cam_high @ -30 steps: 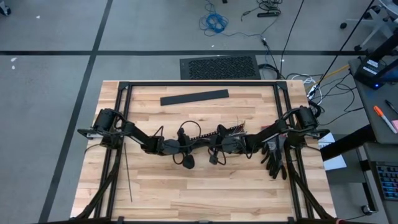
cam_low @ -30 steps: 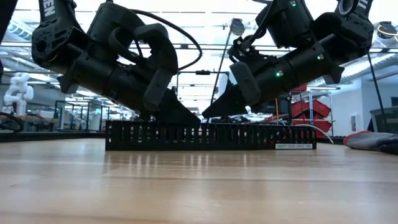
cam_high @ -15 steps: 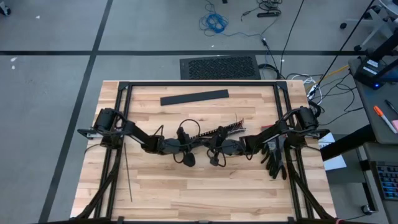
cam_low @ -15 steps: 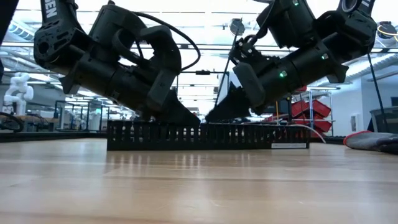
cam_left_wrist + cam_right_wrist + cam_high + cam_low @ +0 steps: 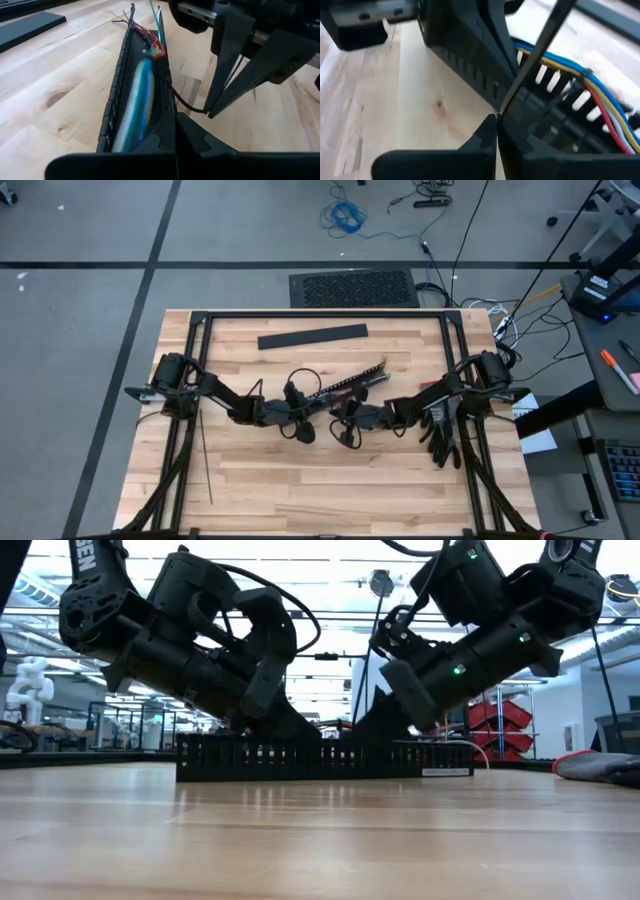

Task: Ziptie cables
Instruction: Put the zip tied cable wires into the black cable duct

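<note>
Butcher-block table, grey taped floor

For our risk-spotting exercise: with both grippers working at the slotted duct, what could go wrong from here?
1. The long black slotted plastic duct lies skewed and could slide further.
2. The thin coloured wires inside could snag on the slots or spill out.
3. The shut left gripper and shut right gripper are close enough to collide.

slotted duct, flat black bar
</note>
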You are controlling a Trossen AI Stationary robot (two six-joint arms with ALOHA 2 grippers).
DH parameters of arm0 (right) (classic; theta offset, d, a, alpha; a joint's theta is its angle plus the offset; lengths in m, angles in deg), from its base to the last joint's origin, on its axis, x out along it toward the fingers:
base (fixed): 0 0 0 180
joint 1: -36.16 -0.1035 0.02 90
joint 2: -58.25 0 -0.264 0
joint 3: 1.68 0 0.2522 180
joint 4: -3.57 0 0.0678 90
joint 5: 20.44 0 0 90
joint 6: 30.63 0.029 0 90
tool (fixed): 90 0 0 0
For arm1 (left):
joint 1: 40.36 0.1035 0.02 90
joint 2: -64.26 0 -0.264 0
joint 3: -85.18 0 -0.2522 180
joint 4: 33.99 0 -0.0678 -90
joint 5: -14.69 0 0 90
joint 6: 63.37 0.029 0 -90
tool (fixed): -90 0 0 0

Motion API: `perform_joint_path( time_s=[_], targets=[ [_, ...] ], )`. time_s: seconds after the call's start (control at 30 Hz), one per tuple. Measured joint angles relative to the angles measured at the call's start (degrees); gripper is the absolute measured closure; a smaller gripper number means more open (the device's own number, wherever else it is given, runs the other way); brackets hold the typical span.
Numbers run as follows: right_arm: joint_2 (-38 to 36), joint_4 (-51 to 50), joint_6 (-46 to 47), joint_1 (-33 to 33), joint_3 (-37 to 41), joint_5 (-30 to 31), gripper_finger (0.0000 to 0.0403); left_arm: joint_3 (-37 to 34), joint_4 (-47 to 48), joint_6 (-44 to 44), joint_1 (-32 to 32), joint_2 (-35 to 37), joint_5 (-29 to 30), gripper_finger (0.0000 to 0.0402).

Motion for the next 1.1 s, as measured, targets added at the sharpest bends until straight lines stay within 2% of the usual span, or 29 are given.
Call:
perform_joint_path(
  time_s=[0.43, 0.57, 0.83, 1.1],
  targets=[
    [-0.2, 5.3, -4.4, 0.8, -0.3, -1.9, 0.0403, 0.0, -0.6, 0.6, -0.2, 0.0, -1.3, 0.0396],
    [-1.3, 2.3, -7.3, 0.8, -2.5, -5.1, 0.0403, 0.2, -1.0, 1.6, -0.2, 0.0, -3.0, 0.0394],
    [-3.4, -12.4, -8.7, 1.5, -9.1, -8.1, 0.0403, 0.5, -0.9, 3.1, -0.4, -0.1, -3.7, 0.0391],
    [-3.1, -13.6, -6.8, 1.8, -9.1, -9.5, 0.0403, 0.5, -1.0, 3.5, -0.4, -0.1, -3.7, 0.039]
  ],
)
